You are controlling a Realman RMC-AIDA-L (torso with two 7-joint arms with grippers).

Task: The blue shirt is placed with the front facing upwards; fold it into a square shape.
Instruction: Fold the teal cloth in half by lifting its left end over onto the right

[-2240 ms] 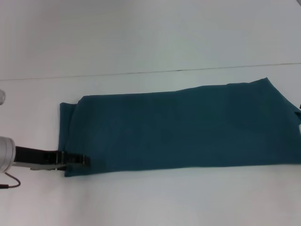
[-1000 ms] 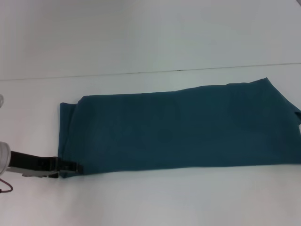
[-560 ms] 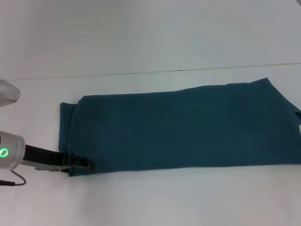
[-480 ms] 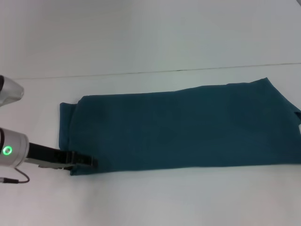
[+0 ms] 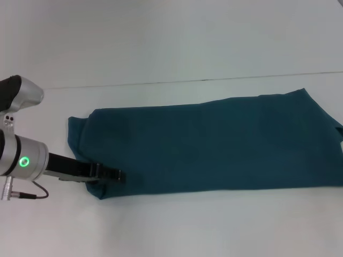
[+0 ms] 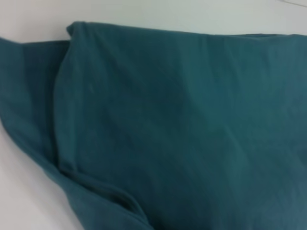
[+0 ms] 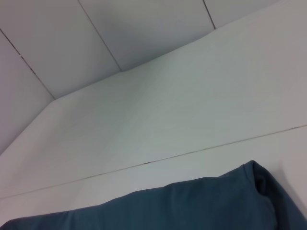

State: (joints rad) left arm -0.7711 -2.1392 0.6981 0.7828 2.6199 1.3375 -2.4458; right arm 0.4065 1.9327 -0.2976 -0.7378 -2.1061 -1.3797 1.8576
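At the far left of the white table [image 5: 171,230], the robot's left arm reaches in low from the edge, a green light glowing on its silver wrist. Its left gripper [image 5: 110,175] lies flat against the near left corner of the blue shirt [image 5: 214,144], the dark fingers [image 5: 113,174] spread open on the cloth's near edge, which bunches slightly beneath them.

The shirt stretches across the middle of the table as a long, narrow band, its plain teal side facing up and no lettering showing. At its left end a narrower under-layer sticks out past the folded top layer. The left wrist view, close over that end, shows the shirt [image 6: 182,120] with the top layer's rounded fold line and a rumpled ridge of doubled fabric along one edge, bare table beside it.

Toward the right the band widens a little and rises to a pointed far corner, with its right end running to the edge of the head view. The right wrist view catches the shirt [image 7: 201,206] lying flat, with a thin seam [image 7: 192,152] crossing the table beyond it. The right gripper itself is not in sight.
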